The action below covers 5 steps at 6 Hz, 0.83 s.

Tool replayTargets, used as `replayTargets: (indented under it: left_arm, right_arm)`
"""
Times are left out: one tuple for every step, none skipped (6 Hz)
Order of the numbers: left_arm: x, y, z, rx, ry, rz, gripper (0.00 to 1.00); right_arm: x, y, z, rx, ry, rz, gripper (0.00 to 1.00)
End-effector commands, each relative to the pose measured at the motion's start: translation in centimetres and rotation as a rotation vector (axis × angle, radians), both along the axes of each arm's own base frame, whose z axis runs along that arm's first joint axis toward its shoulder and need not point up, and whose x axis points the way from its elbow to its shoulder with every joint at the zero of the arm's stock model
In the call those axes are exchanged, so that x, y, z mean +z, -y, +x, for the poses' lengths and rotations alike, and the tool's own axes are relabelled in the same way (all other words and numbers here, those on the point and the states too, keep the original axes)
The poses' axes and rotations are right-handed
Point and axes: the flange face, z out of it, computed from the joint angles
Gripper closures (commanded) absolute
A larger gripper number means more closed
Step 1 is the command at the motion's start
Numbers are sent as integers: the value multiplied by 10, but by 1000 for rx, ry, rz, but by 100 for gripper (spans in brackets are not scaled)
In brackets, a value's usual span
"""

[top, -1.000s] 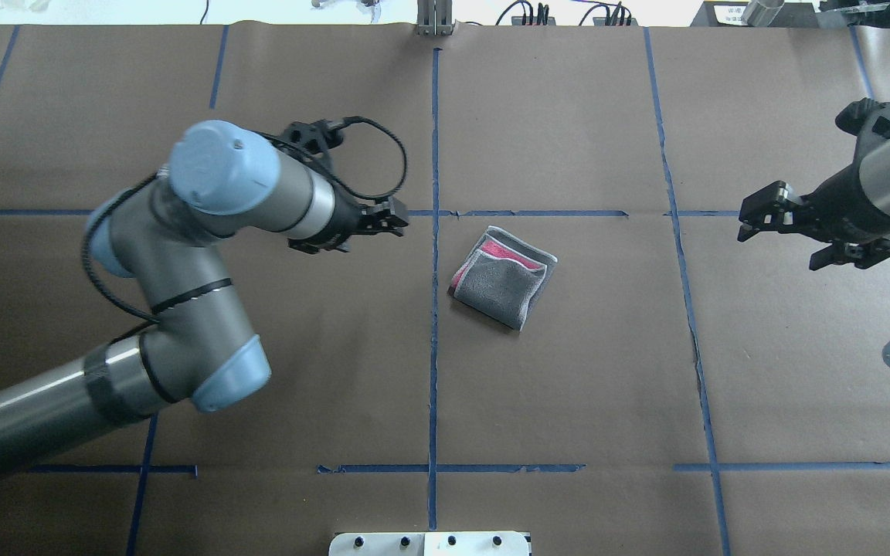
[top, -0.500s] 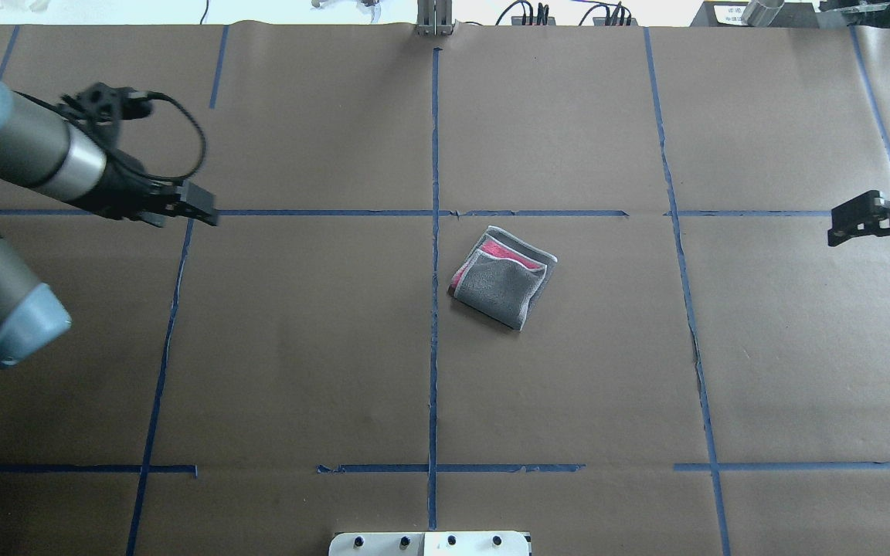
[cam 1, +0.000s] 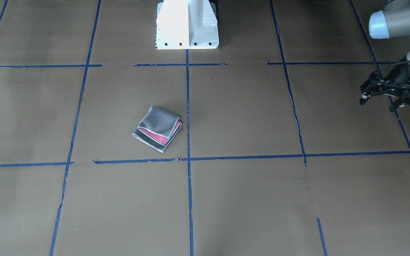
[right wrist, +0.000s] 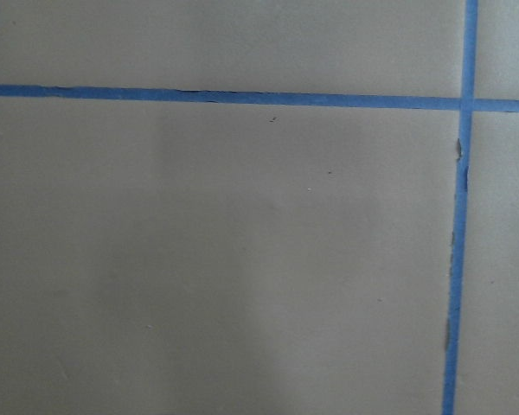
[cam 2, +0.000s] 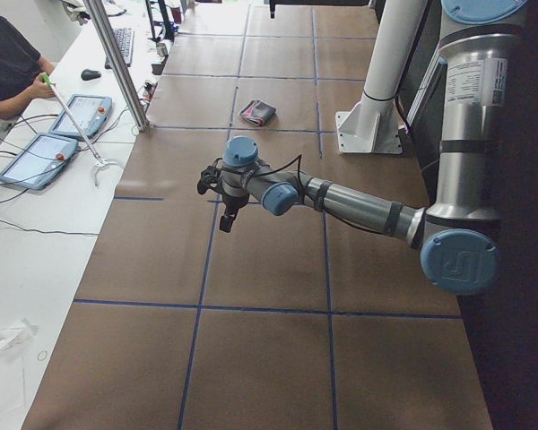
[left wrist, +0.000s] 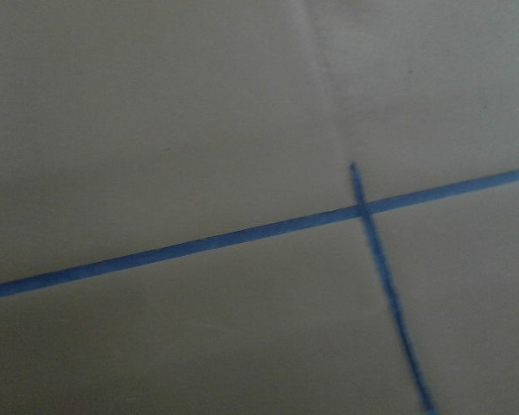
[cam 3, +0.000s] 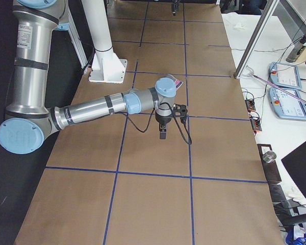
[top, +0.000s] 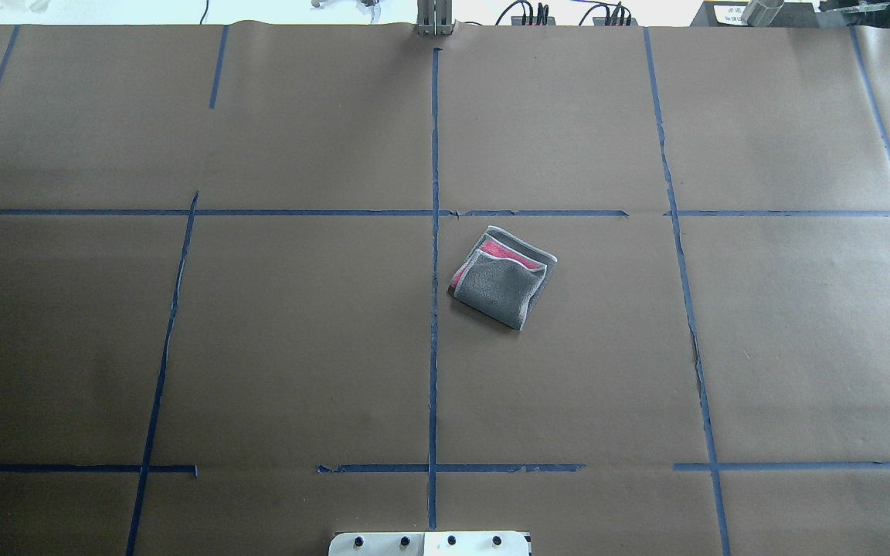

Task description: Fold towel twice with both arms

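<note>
Towel [top: 503, 276]: lay on table [top: 259, 347] near centre, a small layered grey packet with pink showing; both folds looked done. Left gripper [cam 1: 368, 96] and right gripper [cam 3: 163, 133]: well apart from it, both spread open.

Brown paper-covered table [top: 298, 347], blue tape grid [top: 433, 139], two tablets [cam 2: 38, 159] alongside.

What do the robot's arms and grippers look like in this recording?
The left arm and right arm are grey-silver tubes with light blue joint caps, black bands and a white printed label. The left gripper and right gripper are black, each with a looping black cable.
</note>
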Motion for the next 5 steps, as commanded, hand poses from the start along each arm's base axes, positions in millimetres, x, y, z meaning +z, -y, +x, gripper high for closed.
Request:
replayTargets:
  left_arm:
    - [48,-11,-113,96,123,-10,0]
    - [62,-21,-155,112,137,-61,0]
    - [77,-36,-157,129,135,-160,0]
    - [97,-40,-157,133,128,-211,0]
    - [103,-41,-153,132,57,-228,0]
  right_arm:
    - [54,0,45,-60,23,38,0]
    - [60,-4,61,-42,21,43,0]
    - [69,-5,68,-34,17,36,0]
    - [74,-11,69,-38,16,27,0]
    - [87,-16,69,-48,19,16,0]
